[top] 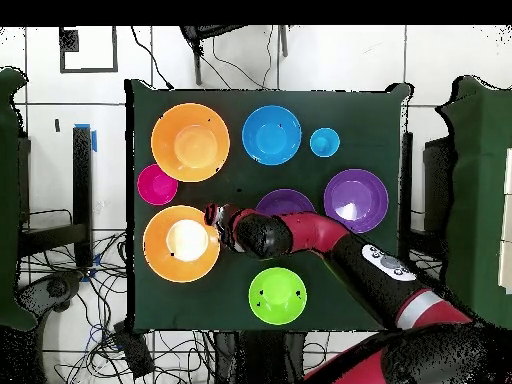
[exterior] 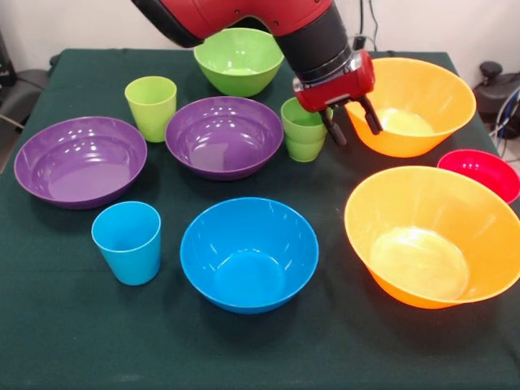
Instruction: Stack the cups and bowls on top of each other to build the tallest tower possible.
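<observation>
Beside ridged green cup, open jaws.

Claw by orange bowl

I see a dark green tabletop. On it: two orange bowls, two purple bowls, a blue bowl, a green bowl, a small red bowl, and sky-blue, yellow-green and ridged green cups. My arm's hand is red with black fingers.
</observation>
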You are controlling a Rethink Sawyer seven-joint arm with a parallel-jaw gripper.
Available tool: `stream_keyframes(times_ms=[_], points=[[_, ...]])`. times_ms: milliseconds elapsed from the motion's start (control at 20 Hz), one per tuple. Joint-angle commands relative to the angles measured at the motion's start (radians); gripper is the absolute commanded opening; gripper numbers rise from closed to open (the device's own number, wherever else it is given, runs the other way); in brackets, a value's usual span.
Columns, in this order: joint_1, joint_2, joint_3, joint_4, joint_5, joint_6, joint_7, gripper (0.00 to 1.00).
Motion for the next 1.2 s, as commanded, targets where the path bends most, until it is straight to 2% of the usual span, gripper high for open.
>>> stream_keyframes(times_ms=[50,200,450,600,900,1100,1200], points=[[0.040,0.023,-0.011,-0.091,-0.105,0.086,-0.152,1.00],[0.038,0.013,0.000,-0.079,-0.101,0.095,-0.158,1.00],[-0.014,-0.103,0.089,0.025,-0.041,0.163,-0.156,1.00],[-0.039,-0.142,0.126,0.058,-0.016,0.201,-0.151,1.00],[-0.068,-0.145,0.176,0.069,-0.005,0.246,-0.152,1.00],[-0.033,-0.101,0.129,0.021,-0.024,0.226,-0.109,1.00],[-0.013,-0.060,0.115,-0.026,-0.057,0.220,-0.139,1.00]])
